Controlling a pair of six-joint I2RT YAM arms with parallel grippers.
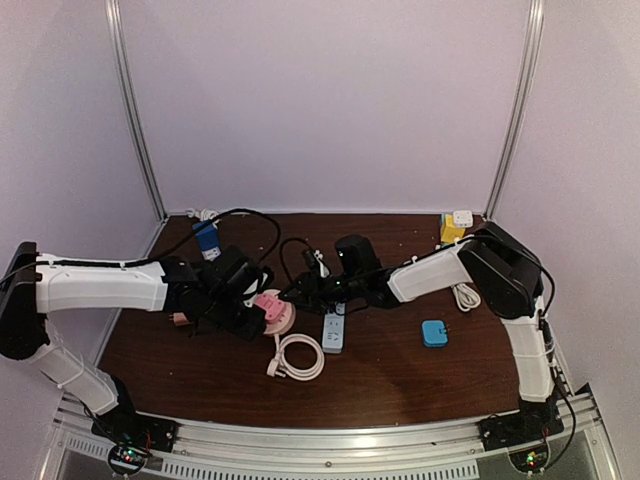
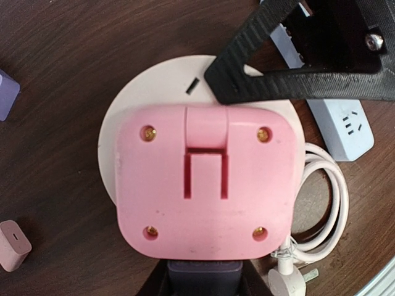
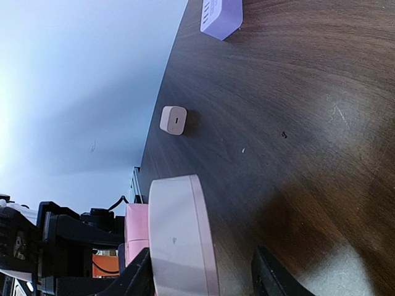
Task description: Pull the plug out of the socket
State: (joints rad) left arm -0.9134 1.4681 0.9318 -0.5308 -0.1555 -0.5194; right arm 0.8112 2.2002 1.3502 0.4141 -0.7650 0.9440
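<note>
The pink plug (image 2: 203, 185) sits on the round white socket (image 2: 148, 92), a little left of the middle of the worktop (image 1: 400, 385). It is nearly square, with no clear long axis. Its flat back faces the left wrist camera, and from above it shows on the socket's left side, so the pair points toward the left edge. The left gripper (image 2: 205, 282) has its jaws either side of the plug's near end; I cannot tell whether they pinch it. The right gripper (image 3: 203, 280) has its jaws spread astride the socket's rim, one finger touching it. A white strip (image 1: 333, 330) and a coiled cable (image 1: 298, 355) lie just beside the socket, toward the near edge.
</note>
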